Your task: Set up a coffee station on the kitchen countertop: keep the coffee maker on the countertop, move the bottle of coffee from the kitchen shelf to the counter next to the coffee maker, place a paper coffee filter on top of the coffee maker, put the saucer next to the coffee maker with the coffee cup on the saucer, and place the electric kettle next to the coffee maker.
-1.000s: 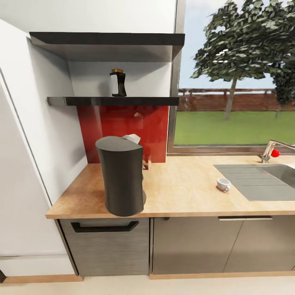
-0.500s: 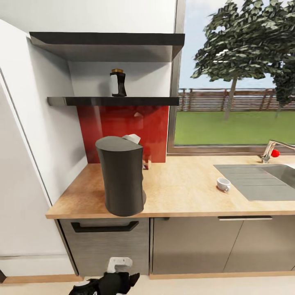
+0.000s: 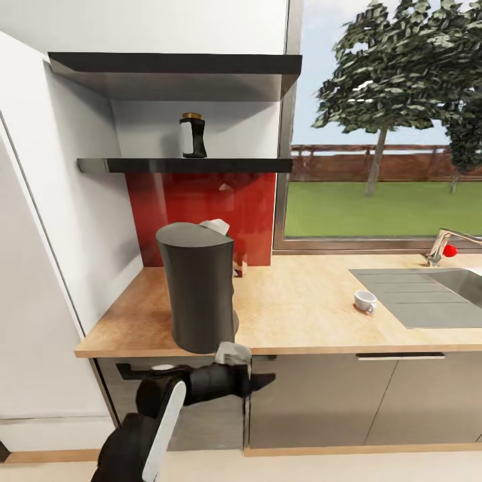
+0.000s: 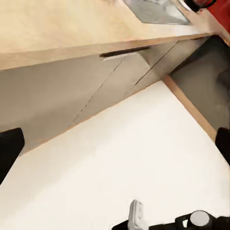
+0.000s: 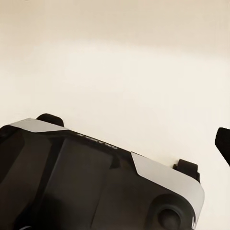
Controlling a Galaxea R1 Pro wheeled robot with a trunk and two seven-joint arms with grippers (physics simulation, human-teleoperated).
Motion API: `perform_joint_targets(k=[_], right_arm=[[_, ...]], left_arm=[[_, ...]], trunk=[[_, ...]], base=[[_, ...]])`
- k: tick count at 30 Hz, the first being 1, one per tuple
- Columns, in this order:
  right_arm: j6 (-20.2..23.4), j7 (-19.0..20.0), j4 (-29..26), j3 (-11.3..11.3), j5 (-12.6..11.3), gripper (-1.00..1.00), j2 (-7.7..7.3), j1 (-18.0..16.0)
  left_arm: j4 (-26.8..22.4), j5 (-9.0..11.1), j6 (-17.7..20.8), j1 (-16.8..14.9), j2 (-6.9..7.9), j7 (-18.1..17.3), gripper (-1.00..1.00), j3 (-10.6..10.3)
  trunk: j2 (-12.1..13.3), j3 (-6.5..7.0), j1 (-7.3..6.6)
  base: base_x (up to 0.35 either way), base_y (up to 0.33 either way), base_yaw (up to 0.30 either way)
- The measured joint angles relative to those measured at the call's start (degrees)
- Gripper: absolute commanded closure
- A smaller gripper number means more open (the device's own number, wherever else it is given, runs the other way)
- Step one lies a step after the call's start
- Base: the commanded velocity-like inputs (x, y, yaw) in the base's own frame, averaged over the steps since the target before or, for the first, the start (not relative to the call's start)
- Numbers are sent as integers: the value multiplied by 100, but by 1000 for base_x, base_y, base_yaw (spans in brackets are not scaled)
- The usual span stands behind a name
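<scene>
The bottle of coffee (image 3: pixel 193 136) stands on the lower black shelf (image 3: pixel 184 165). On the wooden countertop (image 3: pixel 301 308) a tall dark appliance (image 3: pixel 199 294) rises near the front edge, with a white piece (image 3: pixel 216 226) showing behind its top. A white coffee cup (image 3: pixel 365 301) sits alone by the sink. My left gripper (image 3: pixel 258 382) is just below the counter edge in front of the cabinet, pointing right; in the left wrist view it (image 4: pixel 115 143) is open and empty, with its fingertips (image 4: pixel 9 148) far apart. My right gripper (image 5: pixel 115 143) hangs over the floor, one fingertip (image 5: pixel 223 141) at the frame's edge.
A sink (image 3: pixel 428 294) with a faucet (image 3: pixel 442 244) lies at the counter's right, under the window. A red backsplash (image 3: pixel 201 214) and a white wall panel (image 3: pixel 40 268) bound the left corner. A cabinet handle (image 3: pixel 399 357) sits below. My own base (image 5: pixel 96 182) shows under the right gripper.
My left arm has risen from the bottom of the head view to just under the counter edge, below the dark appliance. Nothing on the counter or shelf has moved.
</scene>
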Motion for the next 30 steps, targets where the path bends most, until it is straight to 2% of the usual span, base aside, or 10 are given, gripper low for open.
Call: perform_joint_targets(k=[3,4,7,8,15,20,24,28,29,30], right_arm=[[-1,0,0,0,0,-100,0,0],[-1,-1,0,-1,0,-100,0,0],[-1,-1,-2,-2,0,-100,0,-3],[-1,-1,-3,-1,1,-100,0,-2],[-2,-9,-2,1,0,-100,0,0],[-1,-7,-2,6,1,-100,2,-2],[-4,-6,0,14,7,-100,7,-2],[-7,-5,1,17,9,-100,8,0],[-5,-3,1,20,12,-100,9,1],[-6,-3,1,21,13,-100,9,2]], left_arm=[[1,430,48,-449,1,-4,-100,-11],[6,715,68,-753,1,-6,-100,-14],[66,1360,94,-2170,1,-2,-100,-20],[88,1390,93,-2366,1,0,-100,-20],[1018,1563,98,-5053,0,24,-100,13],[1764,1564,95,-6183,0,184,-100,113],[2214,1582,94,-6936,0,1203,-100,193],[2463,1515,90,-7568,-1,3285,-100,221],[2690,1408,95,-7797,-1,4800,-100,217],[2746,1448,87,-7820,-2,5122,-100,214]], trunk=[[-1,-1,0],[0,0,0],[-1,0,0],[-1,-1,0],[0,1,0],[-1,-1,0],[-1,-1,-1],[-1,-1,-1],[-2,0,-1],[-1,-1,0]], base=[[0,0,0],[0,0,0],[0,0,0],[0,0,0],[0,0,0],[0,0,0],[0,0,0],[0,0,0],[0,0,0],[0,0,0]])
